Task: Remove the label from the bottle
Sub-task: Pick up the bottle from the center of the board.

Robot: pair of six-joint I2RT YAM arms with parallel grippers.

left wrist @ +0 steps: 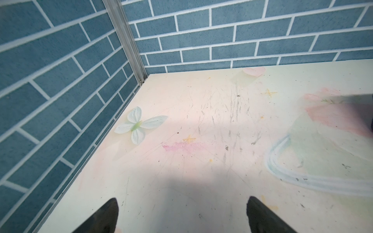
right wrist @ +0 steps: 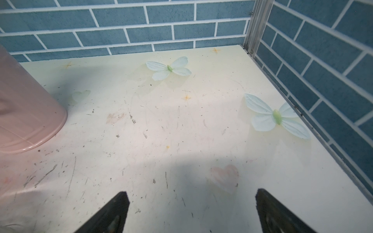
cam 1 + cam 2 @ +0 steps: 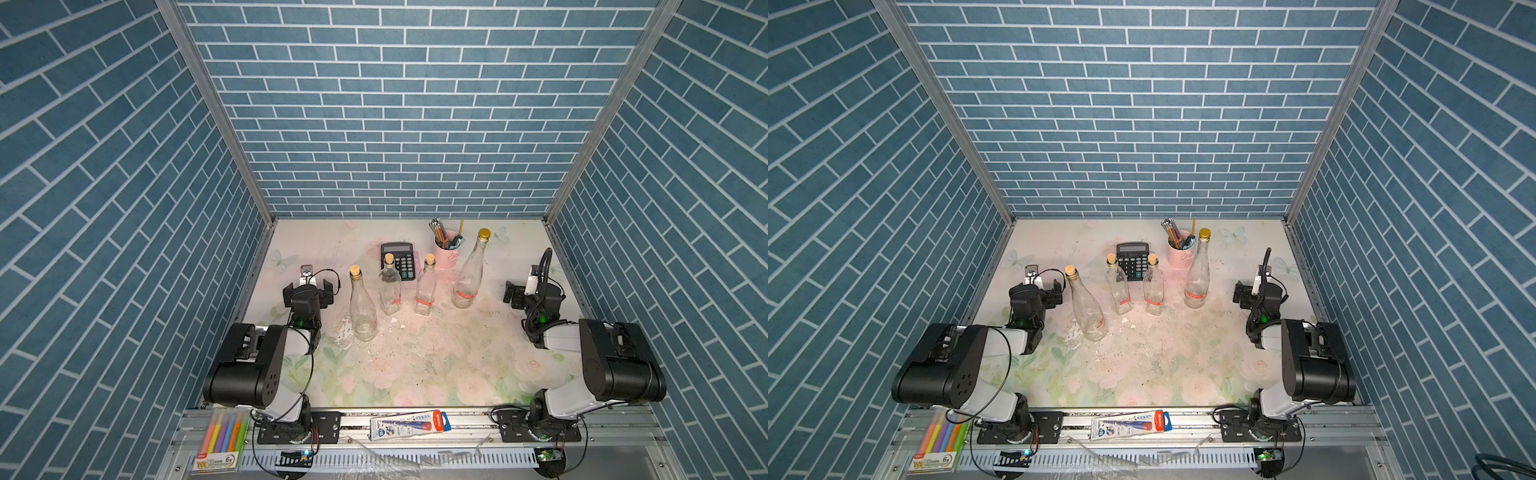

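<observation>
Several clear glass bottles stand in a row across the middle of the table in both top views: a corked round bottle (image 3: 363, 309), two corked square bottles (image 3: 390, 289) (image 3: 426, 291) and a tall gold-capped bottle (image 3: 469, 272). Red labels (image 3: 424, 301) band the lower bodies of the three on the right; the round bottle's label (image 3: 1099, 323) shows in a top view. My left gripper (image 3: 308, 287) (image 1: 181, 213) is open and empty, left of the round bottle. My right gripper (image 3: 527, 291) (image 2: 191, 209) is open and empty, right of the tall bottle.
A black calculator (image 3: 397, 259) and a pink cup of pencils (image 3: 446, 248) (image 2: 26, 113) stand behind the bottles. White scraps (image 3: 400, 327) lie on the floral table (image 3: 415, 365). A highlighter pack (image 3: 222, 440) and a blue-red packet (image 3: 409, 424) rest on the front rail. Brick walls enclose three sides.
</observation>
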